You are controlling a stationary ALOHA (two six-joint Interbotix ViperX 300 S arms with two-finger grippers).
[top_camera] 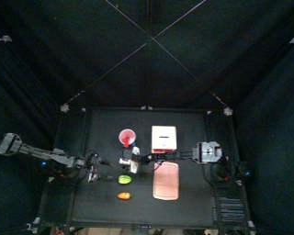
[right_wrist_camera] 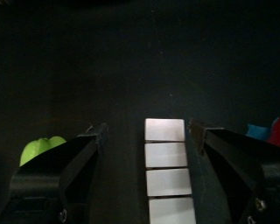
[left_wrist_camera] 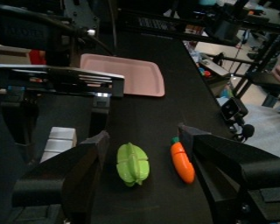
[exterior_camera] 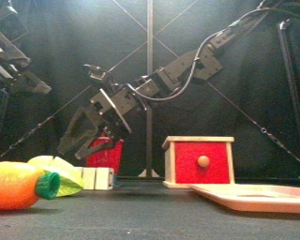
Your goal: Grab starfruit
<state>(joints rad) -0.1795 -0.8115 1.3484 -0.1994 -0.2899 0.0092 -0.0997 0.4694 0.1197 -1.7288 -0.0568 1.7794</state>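
Apart from "ALOHA" on the right arm, no readable text, label, brand, number or sign is showing on any object, on the bench or on the arms in these views.

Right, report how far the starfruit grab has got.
Done: the left gripper is lined up, and the starfruit shows between its open jaws. In hand: nothing. The fruit lies on the table, not yet gripped, beside the orange lump. Left: approach, shut the jaws on it and lift. The right gripper hangs open over a white block strip, away from the fruit.
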